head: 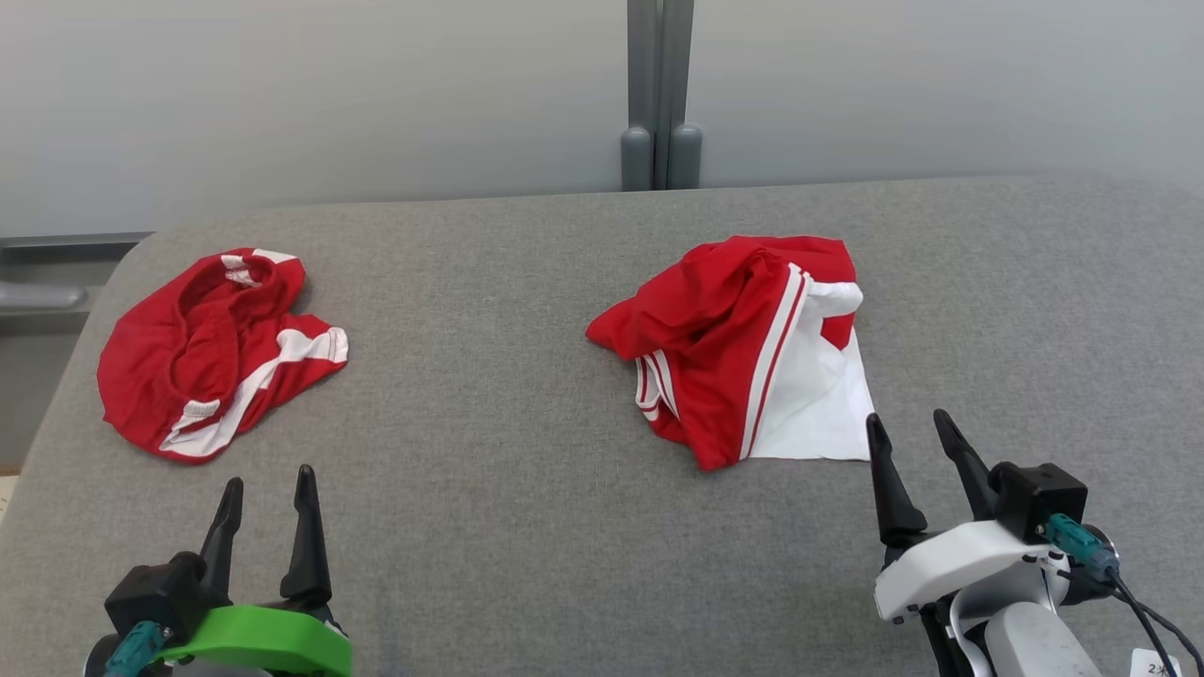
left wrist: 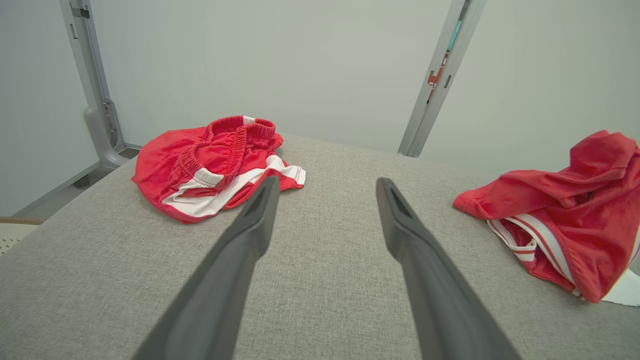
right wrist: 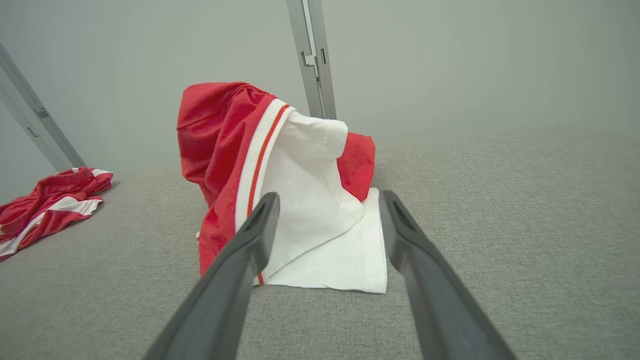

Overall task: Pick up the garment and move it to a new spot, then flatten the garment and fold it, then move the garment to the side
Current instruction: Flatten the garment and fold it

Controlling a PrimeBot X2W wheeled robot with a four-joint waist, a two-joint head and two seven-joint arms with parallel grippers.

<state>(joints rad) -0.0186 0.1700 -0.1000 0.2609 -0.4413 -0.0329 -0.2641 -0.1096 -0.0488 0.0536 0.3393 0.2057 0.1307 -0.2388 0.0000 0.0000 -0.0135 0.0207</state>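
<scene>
Head view: the left gripper sits low over the grey padded table with its two dark fingers spread apart and nothing between them. Ahead of its fingertips and a little to their left lies a second garment, red with white bands, bunched up and well apart from the jaws. The right gripper also has its fingers spread and holds nothing. The red-and-white garment, a crumpled heap with a flat white panel, lies just ahead of its fingertips and to their left; the white corner comes very near the left fingertip (whether it touches I cannot tell). Far beyond both grippers a grey post stands against the pale wall.

Left wrist view: the left gripper shows open jaws over bare table. The second garment lies beyond the left finger's tip, its elastic waistband turned up on top. The red-and-white garment lies far off to the right of the right finger, with striped edges showing at its near side.

Right wrist view: the right gripper has its fingers wide apart, gripping nothing. The red-and-white garment is straight ahead, its white panel spread on the table between and beyond the fingertips, the red part piled up behind and to the left. The second garment lies far to the left of the jaws.
</scene>
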